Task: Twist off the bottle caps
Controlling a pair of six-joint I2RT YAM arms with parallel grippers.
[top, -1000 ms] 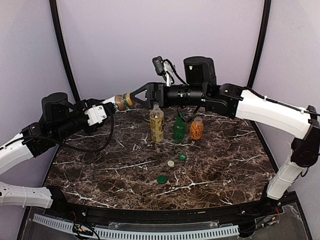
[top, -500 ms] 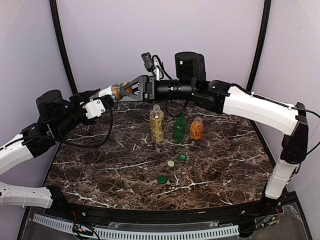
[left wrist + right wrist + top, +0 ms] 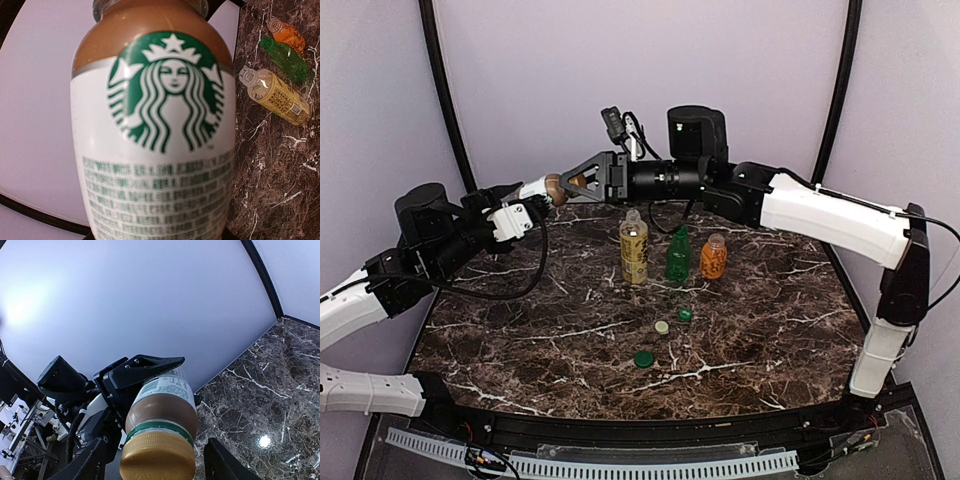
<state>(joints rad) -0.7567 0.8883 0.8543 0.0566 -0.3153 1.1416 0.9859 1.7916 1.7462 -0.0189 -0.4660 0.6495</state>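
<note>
The labelled bottle (image 3: 155,140) is held aloft, clamped by its body in the left gripper (image 3: 533,190), with its tan cap (image 3: 157,456) pointing ahead. The cap is straddled by the right gripper (image 3: 570,186), which is spread wide and holds nothing. It should be closed squarely on the cap before twisting. Whether the cap is touched cannot be told.

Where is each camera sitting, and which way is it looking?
Top camera: above and behind the arms, looking down on the marble table; both arms, the left claw and right claw show.
Left wrist camera: on the left arm, looking along the coffee bottle it holds; I cannot make out its claw.
Right wrist camera: on the right arm, facing the bottle's tan cap, its own fingers either side.
Shared: all three see the coffee bottle; top and left wrist both see the green bottle.
</note>
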